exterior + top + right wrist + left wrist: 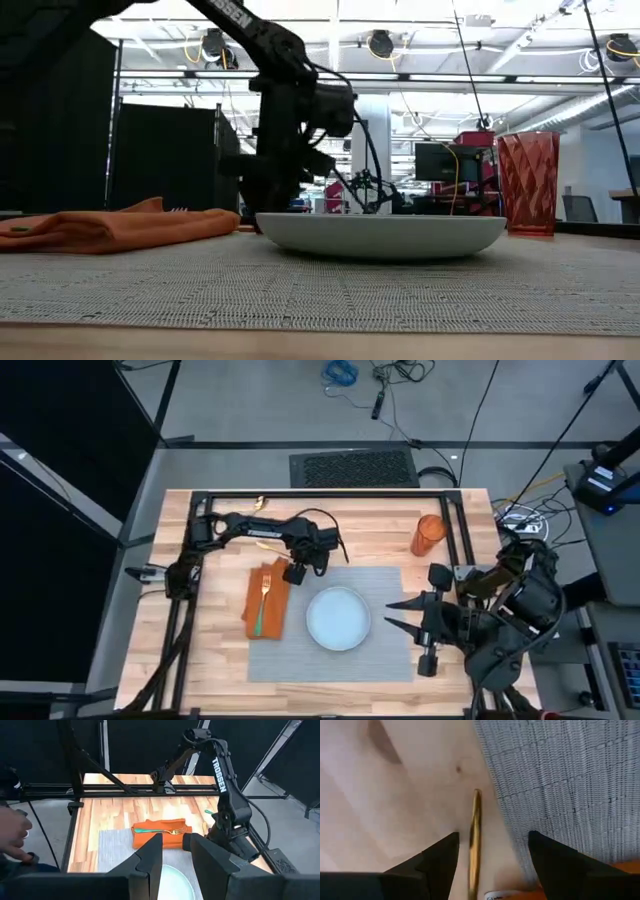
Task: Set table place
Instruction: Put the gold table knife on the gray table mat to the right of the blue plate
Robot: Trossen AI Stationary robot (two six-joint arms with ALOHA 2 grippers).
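Gold utensil, perhaps a knife, lower end cut off, between spread left gripper fingers

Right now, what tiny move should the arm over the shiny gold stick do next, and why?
Probably the left gripper should go straight down and close. Its fingers are open on either side of a slim gold utensil lying on the bare table beside the grey placemat, not yet gripping it. The right gripper waits open beside the plate.
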